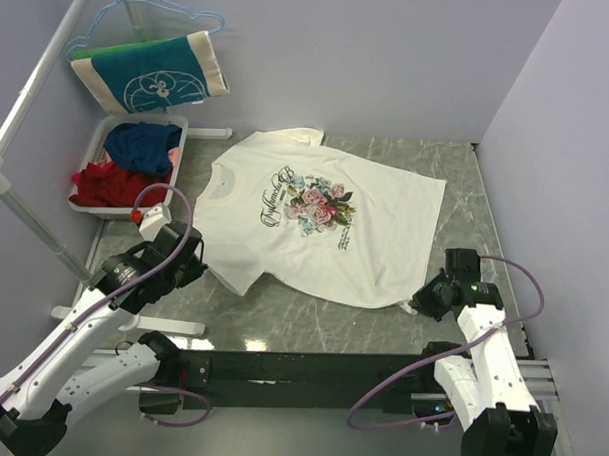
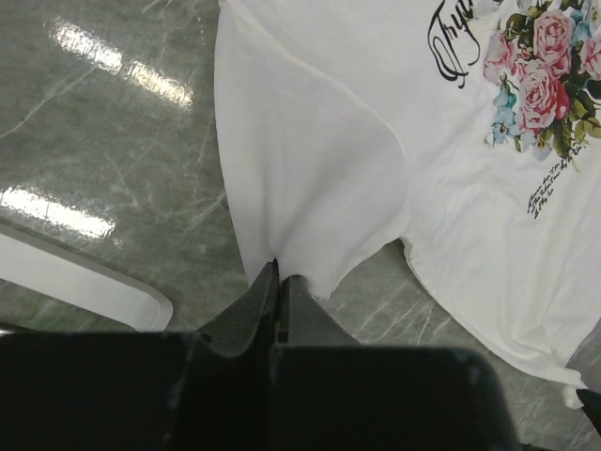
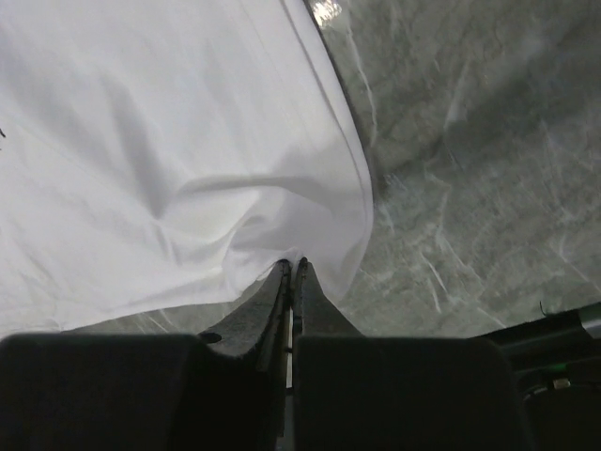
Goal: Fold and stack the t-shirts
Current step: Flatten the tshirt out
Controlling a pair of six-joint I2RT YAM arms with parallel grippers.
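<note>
One cream-white t-shirt [image 1: 315, 223] lies spread on the marble table, print side up, with pink and blue flowers [image 2: 545, 75] and dark script on the chest. My left gripper [image 1: 198, 250] is shut on the edge of its near-left sleeve [image 2: 310, 188]; in the left wrist view the gripper [image 2: 280, 273] has the cloth pinched at its tips. My right gripper [image 1: 419, 303] is shut on the near-right hem corner. The right wrist view shows that gripper [image 3: 293, 267] with plain white cloth [image 3: 169, 141] bunched into its tips.
A white basket [image 1: 179, 144] at the back left holds blue and red clothes. Above it a teal and cream cloth [image 1: 150, 75] hangs on a hanger. A white rack pole [image 1: 29, 223] and its foot [image 2: 84, 282] stand at the left. A black rail [image 1: 300, 370] runs along the near edge.
</note>
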